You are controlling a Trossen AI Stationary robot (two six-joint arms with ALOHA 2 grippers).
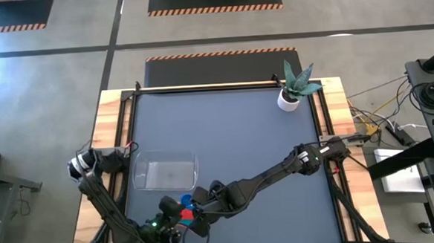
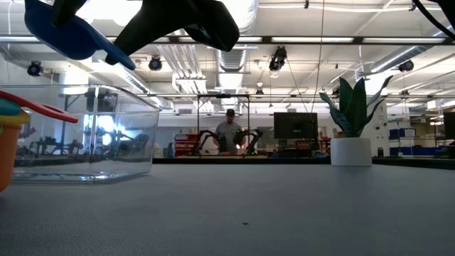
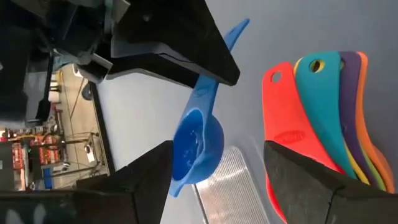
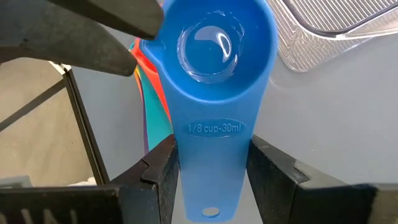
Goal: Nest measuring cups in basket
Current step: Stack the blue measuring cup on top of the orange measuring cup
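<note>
At the left front edge of the table point(image 1: 225, 136), the left gripper point(image 3: 214, 180) is seen raised beside the stack of nested cups point(image 3: 323, 118). Its fingers point(image 3: 311, 180) are spread wide, and nothing is held between them. The stack lies on the grey table top, with the handles fanned out: red on top, then cyan, yellow, purple and orange beneath. In the low view the stack's edge point(image 2: 8, 135) is seen at the far left, just beside the basket point(image 2: 85, 135).

The clear basket point(image 1: 164, 172) stands on the table just behind the stack, in the left front part of the surface, and it is seen to hold no cups.

The blue cup point(image 4: 214, 74) is held by its handle in the right gripper point(image 4: 211, 168), whose fingers point(image 4: 273, 165) are closed narrowly on the handle's two edges. The marking "1/8 cup-30ml" is read on the handle. The cup is kept bowl-up in the air, above the table between the stack and the basket's near corner; in the low view the blue cup point(image 2: 67, 35) is seen well above the basket's rim. The right arm is stretched across from the right side of the table to this spot point(image 1: 196, 212).

A white pot with a green plant point(image 1: 293, 91) stands at the far right of the table. A person point(image 2: 229, 131) is seen in the room beyond.
</note>
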